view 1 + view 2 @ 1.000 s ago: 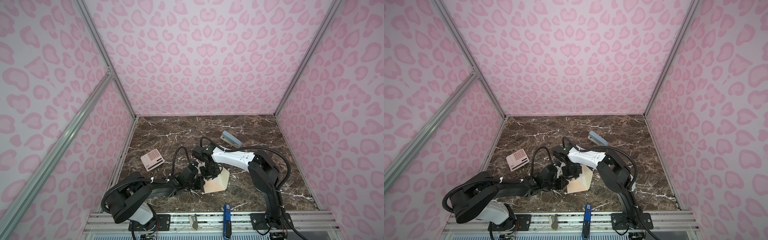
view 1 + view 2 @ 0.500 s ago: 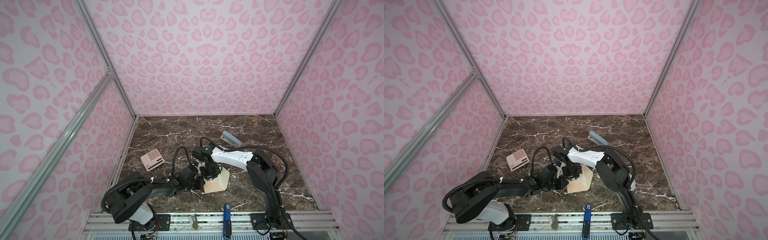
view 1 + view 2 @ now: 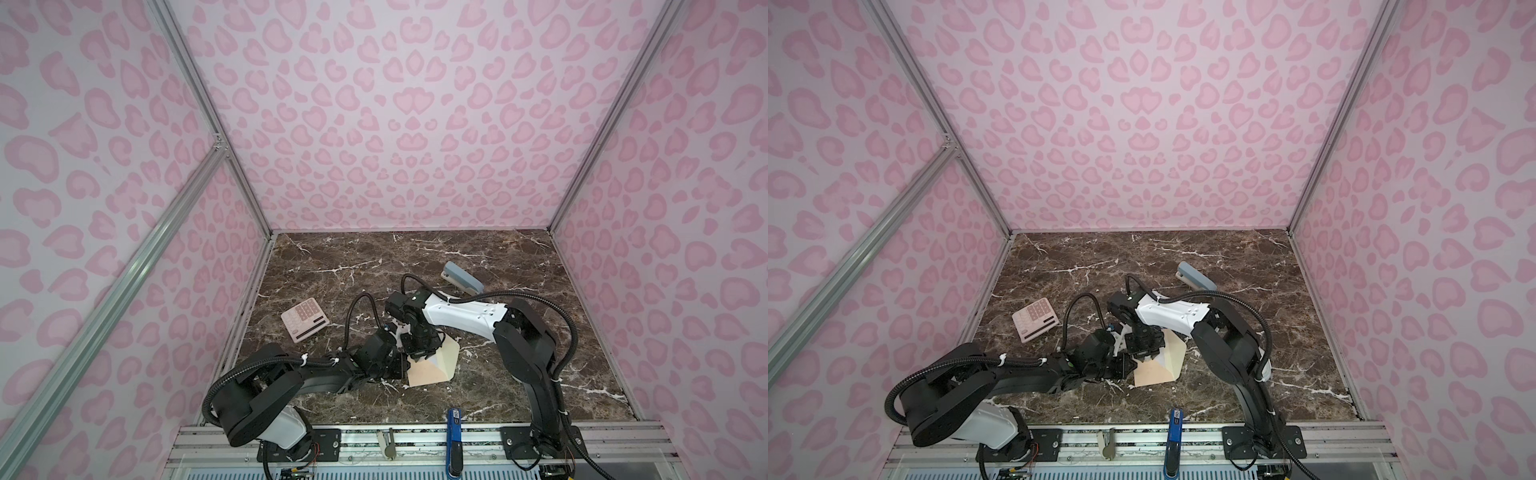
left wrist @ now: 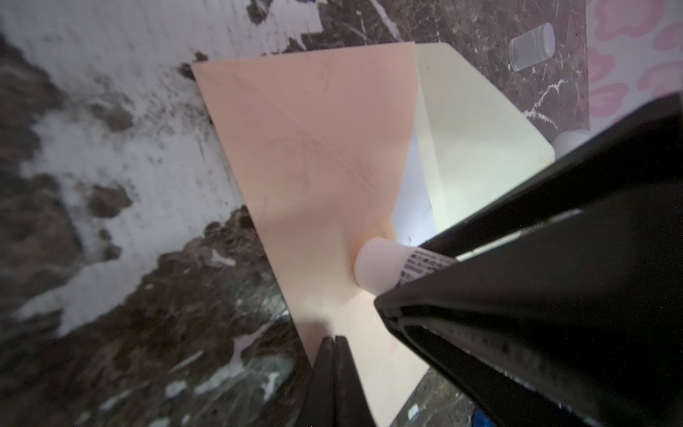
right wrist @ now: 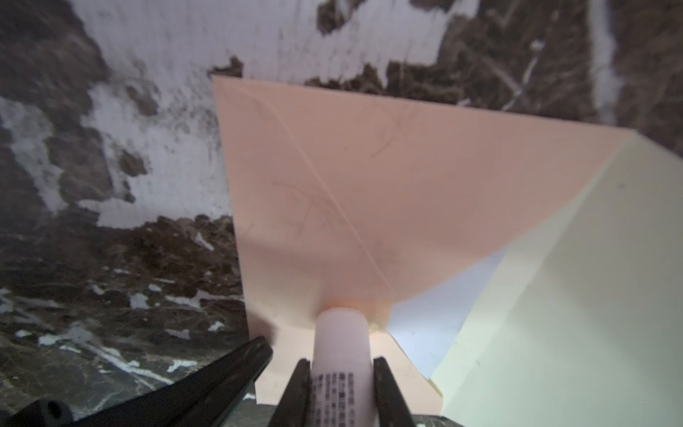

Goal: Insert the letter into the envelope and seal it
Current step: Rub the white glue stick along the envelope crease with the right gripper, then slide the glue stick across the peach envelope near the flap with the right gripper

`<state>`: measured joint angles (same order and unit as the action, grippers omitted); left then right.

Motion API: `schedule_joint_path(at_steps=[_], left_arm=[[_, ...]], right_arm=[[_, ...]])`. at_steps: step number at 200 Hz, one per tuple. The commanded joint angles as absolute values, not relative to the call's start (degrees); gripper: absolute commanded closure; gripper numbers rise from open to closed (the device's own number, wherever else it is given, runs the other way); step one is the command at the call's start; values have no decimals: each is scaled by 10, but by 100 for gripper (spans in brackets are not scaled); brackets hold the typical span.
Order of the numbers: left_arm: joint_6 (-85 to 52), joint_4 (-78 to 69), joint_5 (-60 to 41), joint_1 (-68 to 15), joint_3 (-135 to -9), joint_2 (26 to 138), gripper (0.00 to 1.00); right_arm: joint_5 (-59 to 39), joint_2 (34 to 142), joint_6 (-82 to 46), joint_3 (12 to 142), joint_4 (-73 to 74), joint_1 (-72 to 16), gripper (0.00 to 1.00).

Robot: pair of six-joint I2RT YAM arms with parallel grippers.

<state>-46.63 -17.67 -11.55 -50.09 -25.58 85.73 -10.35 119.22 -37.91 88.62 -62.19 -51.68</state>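
On the dark brown marble counter (image 3: 365,266), a pink calculator with keys (image 3: 304,321) lies to the left, well apart from the work. A grey-blue stapler (image 3: 461,277) lies on the far side, just beyond the right arm. In the left wrist view a small clear plastic cap (image 4: 532,46) is on the counter beyond the envelope.

Both arms meet over the envelope, so in both top views they cover its far and left part. The right gripper (image 5: 340,373) has its jaws clamped on a white glue stick with black print (image 5: 340,332). The tip of the stick touches the envelope just beside the opening. The left gripper (image 4: 334,351) has its jaws pressed together at the envelope's edge; I cannot tell whether paper is between them.

The peach-orange paper envelope (image 3: 428,372) lies near the middle of the counter. Its flap (image 3: 451,359) is open on the right side and shows a pale cream inside. The white paper letter (image 5: 443,295) sits inside the envelope, and only a narrow white strip of it shows at the opening.
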Motion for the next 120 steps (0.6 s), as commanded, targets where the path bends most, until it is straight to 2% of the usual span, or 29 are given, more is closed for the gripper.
schedule_joint_path(at_steps=[1,120], left_arm=[[-468,-139,-114,-501,-253,859,96],[-468,-138,-115,-501,-250,857,96]], right_arm=[[-44,1205,-379,873,-642,-514,98],[-39,1209,-380,866,-641,-511,99]])
